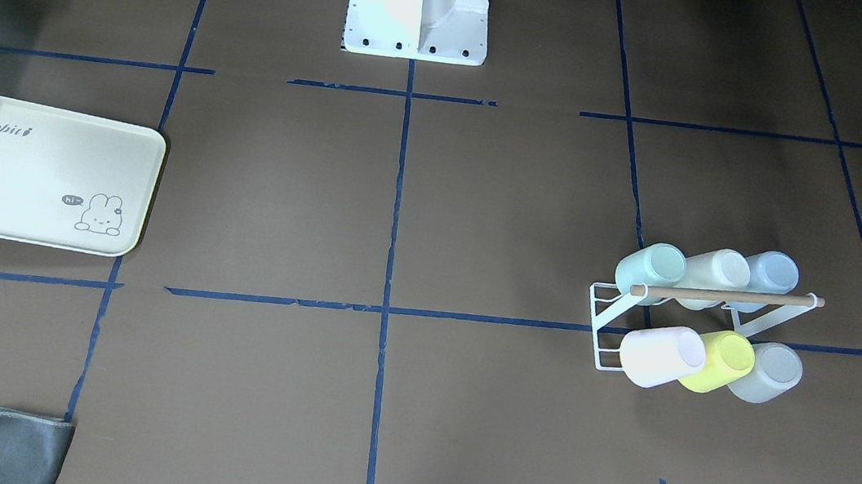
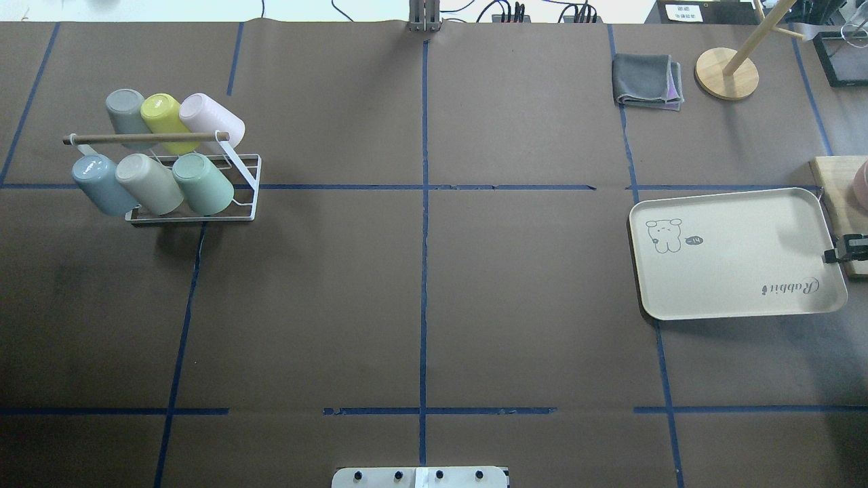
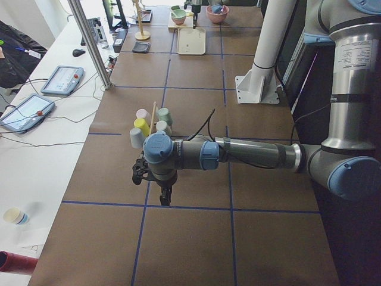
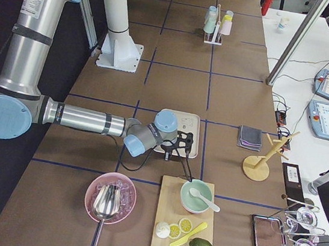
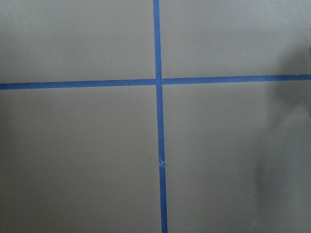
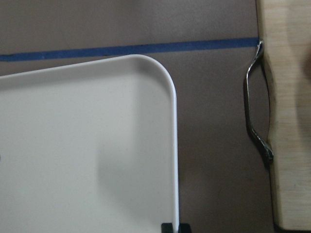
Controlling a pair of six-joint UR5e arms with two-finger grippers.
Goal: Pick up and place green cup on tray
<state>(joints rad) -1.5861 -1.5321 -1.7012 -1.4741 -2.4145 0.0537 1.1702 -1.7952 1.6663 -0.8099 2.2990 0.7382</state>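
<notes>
1. Overhead exterior: the green cup (image 2: 202, 184) sits on a white wire rack (image 2: 249, 177) on the robot's left side of the table (image 2: 420, 305). It is the end cup of the row nearer the robot, just beside a cream cup (image 2: 149, 183), with a wooden dowel (image 2: 142, 138) running above the rows.
2. The cup leans mouth-down over a prong, its flat base tilted upward.
3. The tray (image 2: 739, 285) is held by its outer edge, that end raised off the table, well apart from the rack on the robot's right. Nothing stands on it.
4. Handling, by judgement: a light, stiff plastic tumbler, smooth and likely slippery, with a slight taper and no handle. Best hold looks to be across the side wall near the base, clear of the cream neighbour. Lift along the prong's lean so that it does not snag.
5. Materials: matte pastel cups, thin painted wire, bare wood. The tray is cream plastic with rounded corners, a raised rim and a printed bunny.
6. Left end effector (image 3: 164, 193) hangs over bare table short of the rack. Cannot tell how far its fingers are parted.
7. Right end effector (image 2: 835, 252) sits at the tray's outer edge. Fingertips barely show and are nearly shut. No cup is seen in it.
</notes>
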